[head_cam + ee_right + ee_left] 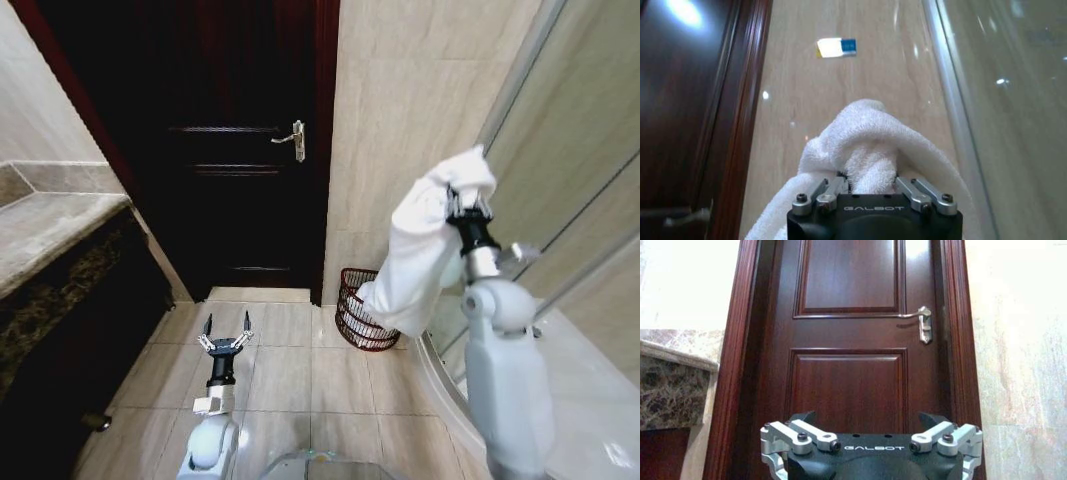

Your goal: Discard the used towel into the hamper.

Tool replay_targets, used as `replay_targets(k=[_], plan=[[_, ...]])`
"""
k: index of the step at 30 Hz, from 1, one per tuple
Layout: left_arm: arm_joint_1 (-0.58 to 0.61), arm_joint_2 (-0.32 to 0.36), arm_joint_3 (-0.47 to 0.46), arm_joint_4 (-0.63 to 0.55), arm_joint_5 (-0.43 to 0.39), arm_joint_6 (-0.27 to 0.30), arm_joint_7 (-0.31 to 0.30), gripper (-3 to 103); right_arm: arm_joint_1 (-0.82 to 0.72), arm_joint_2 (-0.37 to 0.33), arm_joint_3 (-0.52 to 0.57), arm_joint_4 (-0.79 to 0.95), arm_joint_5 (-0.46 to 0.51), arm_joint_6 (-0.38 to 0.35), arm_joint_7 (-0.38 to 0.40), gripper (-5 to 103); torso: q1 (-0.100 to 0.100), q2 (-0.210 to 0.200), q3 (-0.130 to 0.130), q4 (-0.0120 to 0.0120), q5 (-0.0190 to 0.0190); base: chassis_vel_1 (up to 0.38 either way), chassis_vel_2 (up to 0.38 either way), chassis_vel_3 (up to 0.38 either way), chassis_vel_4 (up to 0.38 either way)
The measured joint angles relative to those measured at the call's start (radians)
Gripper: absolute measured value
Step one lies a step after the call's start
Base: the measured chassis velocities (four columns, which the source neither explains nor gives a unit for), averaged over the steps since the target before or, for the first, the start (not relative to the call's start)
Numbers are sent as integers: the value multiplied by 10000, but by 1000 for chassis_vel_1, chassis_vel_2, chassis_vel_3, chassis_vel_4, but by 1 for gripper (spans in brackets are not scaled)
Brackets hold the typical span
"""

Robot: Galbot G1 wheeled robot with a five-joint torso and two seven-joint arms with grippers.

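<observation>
Towel (425,240) gripped, not yet in hamper (362,310).
Right tool (468,207) clamps it aloft, hamper at its 7 o'clock; left tool (226,335) gapes, idle, low.

Hamper (362,315) partly hidden behind towel (425,250)

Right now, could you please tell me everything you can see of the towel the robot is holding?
The towel is white, thick terry cloth, bunched and draped rather than folded. The right gripper is shut on its upper part, holding it raised in the air; a rounded fold bulges past the fingers in the right wrist view. The rest hangs down in a loose mass, its lower end in front of the hamper in the head view, not inside it. Nothing else touches it.
</observation>
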Motion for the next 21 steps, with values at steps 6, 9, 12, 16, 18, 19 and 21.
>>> replay_targets(k=[6,9,12,16,18,19,21], plan=[[190,9,-93,-76,-10,-96,0,100,1212,-315,-330,-580,162,-61,137,27,-6,-12,-8,1,1,0,0,0,0],[201,28,-144,-66,-61,-175,-2,100,2313,-558,-657,-1266,478,-106,285,27,-9,-20,-15,-1,-3,0,0,0,0],[171,27,-146,-66,-98,-176,-2,100,2977,-513,-892,-1975,521,44,305,27,-11,-23,-17,-1,-4,0,0,0,0],[125,9,-134,-70,-109,-169,-2,100,3282,-233,-1202,-2831,376,326,278,27,-13,-28,-19,1,-5,0,0,0,0],[114,1,-131,-66,-110,-161,-6,100,2994,15,-1303,-3127,166,433,177,27,-13,-31,-20,3,0,0,0,0,0],[114,1,-131,-66,-110,-161,-6,100,2994,15,-1303,-3127,166,433,177,27,-13,-31,-20,3,0,0,0,0,0],[112,1,-128,-53,-110,-158,-5,100,2588,300,-1318,-3515,-180,578,22,27,-14,-34,-21,1,0,0,0,0,0]])
